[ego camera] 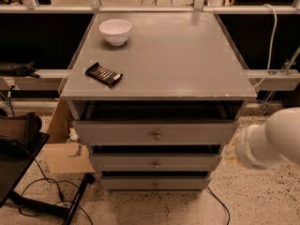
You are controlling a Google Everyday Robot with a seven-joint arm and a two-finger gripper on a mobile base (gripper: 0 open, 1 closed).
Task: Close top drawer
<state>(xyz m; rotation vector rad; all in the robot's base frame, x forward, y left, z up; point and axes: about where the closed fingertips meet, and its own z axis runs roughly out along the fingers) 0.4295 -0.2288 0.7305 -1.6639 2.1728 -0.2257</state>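
Note:
The top drawer (122, 133) is a wide grey drawer with a small round metal knob (157, 135) at mid-front. It stands pulled out a little from under the grey cabinet top (178, 55), with a dark gap showing above its front panel. My white arm (274, 138) comes in from the right edge. My gripper (231, 152) is its cream-coloured tip, just off the right end of the drawer fronts and level with the gap below the top drawer. It appears apart from the drawer.
A white bowl (115, 31) and a dark snack bar (103, 74) lie on the cabinet top. Two shallower drawers (155, 162) (154, 183) sit below, also slightly out. A cardboard box (65, 151) and a black stand (18, 158) are at the left. Cables run on the floor.

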